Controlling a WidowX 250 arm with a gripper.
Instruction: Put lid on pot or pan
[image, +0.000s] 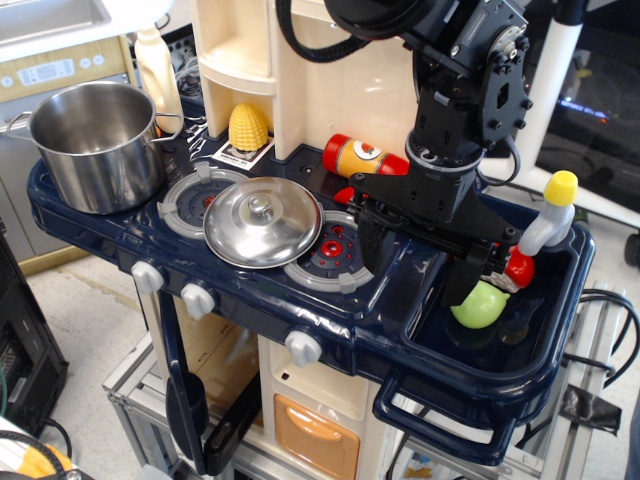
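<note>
The lid (263, 220), a shiny domed steel disc with a small knob at its centre, lies flat on the toy stovetop, overlapping both grey burner rings. The pot (95, 145), a deep shiny steel cylinder with loop side handles, stands empty and open at the stove's far left corner, apart from the lid. My gripper (418, 262) hangs just right of the lid, over the edge between stove and sink. Its black fingers (366, 243) are spread wide with nothing between them.
A toy corn cob (248, 127) and a red-and-yellow bottle (365, 157) sit at the back of the stove. The dark blue sink (540, 350) holds a green object (478, 305), with a white faucet (548, 215) beside it. A cream cabinet (300, 70) rises behind.
</note>
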